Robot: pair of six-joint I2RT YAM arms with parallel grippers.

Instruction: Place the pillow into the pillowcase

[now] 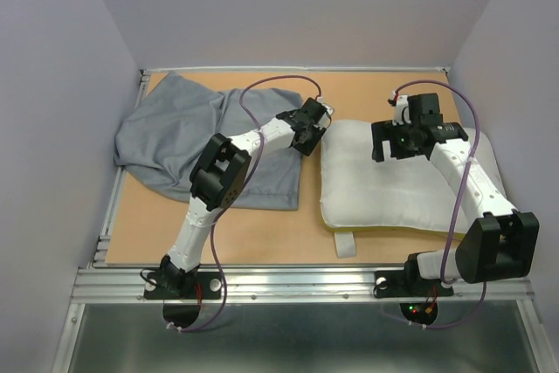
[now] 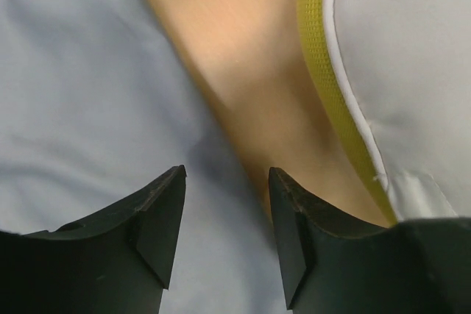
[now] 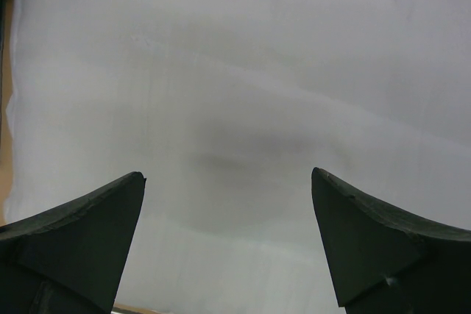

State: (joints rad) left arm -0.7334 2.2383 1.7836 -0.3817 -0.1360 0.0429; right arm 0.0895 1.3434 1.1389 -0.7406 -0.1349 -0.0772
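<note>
Pillow (image 1: 393,189) lies flat on the table (image 1: 262,233), with the pillowcase (image 1: 183,141) crumpled just left of it. Left gripper (image 2: 227,174): fingers apart, empty, over the pillowcase edge beside the pillow's yellow band (image 2: 331,86) (bare table strip between). Right gripper (image 3: 228,178): spread wide, empty, above the pillow's far half. The 2 arms reach forward, wrists pitched down.

Narrow bare strip of table (image 2: 243,71) runs between pillowcase (image 2: 81,86) and pillow (image 2: 412,56); left gripper (image 2: 227,174) is over it, jaws apart. Wider bare table along near edge. Walls (image 1: 52,85) close three sides. Right gripper (image 3: 227,174) is spread wide above pillow.
</note>
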